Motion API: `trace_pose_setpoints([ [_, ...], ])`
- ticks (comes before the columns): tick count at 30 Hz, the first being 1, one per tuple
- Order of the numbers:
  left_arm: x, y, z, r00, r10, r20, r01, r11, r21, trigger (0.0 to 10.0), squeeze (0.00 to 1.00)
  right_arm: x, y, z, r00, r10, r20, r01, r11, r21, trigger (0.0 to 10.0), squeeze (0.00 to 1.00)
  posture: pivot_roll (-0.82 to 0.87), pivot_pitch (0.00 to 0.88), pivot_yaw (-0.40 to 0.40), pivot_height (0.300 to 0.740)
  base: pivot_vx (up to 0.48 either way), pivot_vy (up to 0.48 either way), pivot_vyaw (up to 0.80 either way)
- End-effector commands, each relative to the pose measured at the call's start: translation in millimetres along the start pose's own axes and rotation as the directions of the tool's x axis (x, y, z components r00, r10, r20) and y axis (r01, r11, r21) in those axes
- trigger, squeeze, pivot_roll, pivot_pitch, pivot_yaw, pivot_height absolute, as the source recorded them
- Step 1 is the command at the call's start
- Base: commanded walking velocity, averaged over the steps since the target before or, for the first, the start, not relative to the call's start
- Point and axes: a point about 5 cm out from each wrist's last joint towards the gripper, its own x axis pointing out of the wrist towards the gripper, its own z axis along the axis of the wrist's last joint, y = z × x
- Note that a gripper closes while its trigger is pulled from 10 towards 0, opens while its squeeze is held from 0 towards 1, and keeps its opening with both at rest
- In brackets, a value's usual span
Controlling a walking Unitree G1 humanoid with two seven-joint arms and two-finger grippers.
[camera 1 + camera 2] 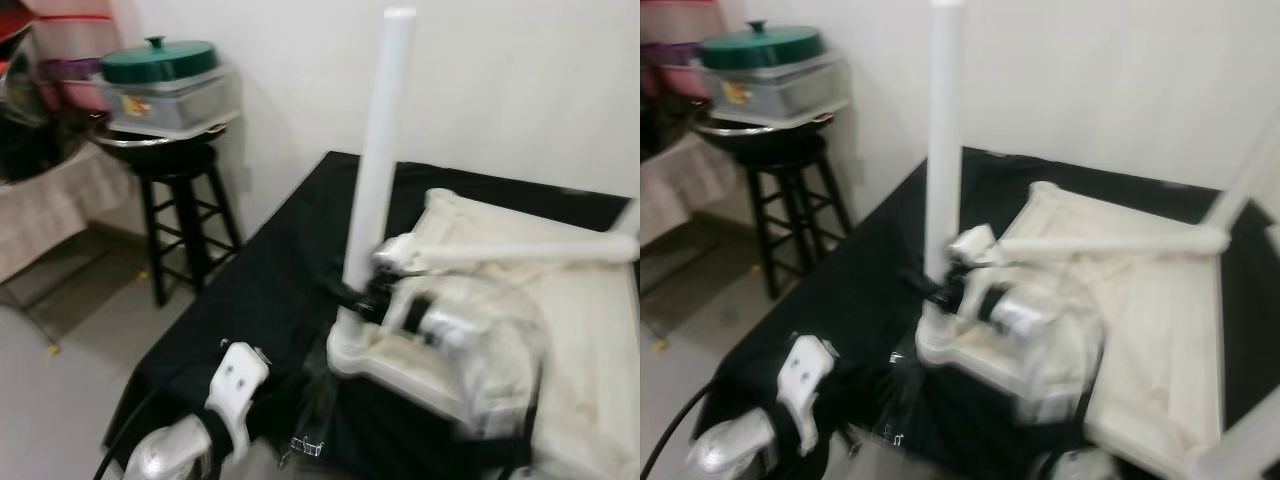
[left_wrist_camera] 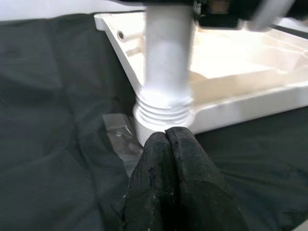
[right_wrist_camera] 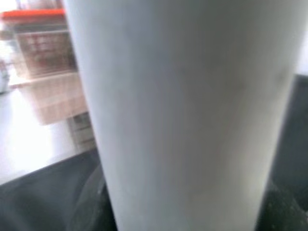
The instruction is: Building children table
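On the black cloth (image 1: 250, 300), right gripper (image 1: 365, 295) pinches upright leg (image 1: 378, 150) at tabletop (image 1: 1140, 330) corner, left gripper (image 2: 168, 144) pressed together; judged leg-screwing step, next twist it tight.

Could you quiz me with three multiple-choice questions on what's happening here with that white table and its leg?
1. Where does the upright white leg stand?
A. in a corner socket of the upturned tabletop
B. on the black stool
C. on the floor

2. What colour is the lid on the stool's stack?
A. red
B. green
C. yellow

3. How are the left gripper's fingers?
A. wide open
B. closed together, holding nothing
C. clamped round the leg

Answers: 1 A, threads sit in the corner collar. 2 B, the lid is dark green. 3 B, the fingertips meet just short of the collar.
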Motion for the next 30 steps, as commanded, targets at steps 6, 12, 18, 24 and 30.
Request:
trace_pose_setpoints([
  [6, 0.3, 1.3, -4.1, 0.999, -0.044, -0.012, 0.043, 0.999, -0.018, 10.0, 0.0, -13.2, -16.9, -38.3, 0.966, -0.126, -0.224, 0.128, 0.992, -0.007, 0.0, 0.0, 0.03, 0.0, -0.007, 0.74, 0.0, 0.0, 0.0],
  [12, 1.2, 0.2, -5.8, 0.998, -0.055, -0.015, 0.055, 0.998, -0.026, 10.0, 0.0, -15.7, -15.2, -40.5, 0.963, -0.118, -0.241, 0.117, 0.993, -0.019, 10.0, 0.0, 0.03, 0.0, -0.005, 0.74, 0.0, 0.0, 0.0],
  [18, 3.8, 1.8, -8.0, 0.997, -0.072, 0.002, 0.072, 0.995, -0.073, 10.0, 0.0, -6.6, -1.5, -11.3, 0.993, 0.079, -0.085, -0.076, 0.996, 0.042, 10.0, 1.0, 0.03, 0.0, 0.007, 0.74, 0.0, 0.0, 0.0],
  [24, 7.4, 4.0, -9.8, 0.996, -0.087, 0.004, 0.088, 0.993, -0.083, 10.0, 0.0, 0.2, -13.7, 10.8, 0.924, 0.382, -0.022, -0.382, 0.921, -0.081, 10.0, 0.0, 0.04, 0.0, 0.014, 0.74, 0.0, 0.0, 0.0],
  [30, 9.1, 5.6, -10.5, 0.996, -0.089, 0.004, 0.089, 0.993, -0.083, 10.0, 0.0, 4.4, -27.7, 13.0, 0.833, 0.544, -0.102, -0.553, 0.823, -0.128, 10.0, 0.0, 0.05, 0.0, 0.006, 0.74, 0.0, 0.0, 0.0],
])
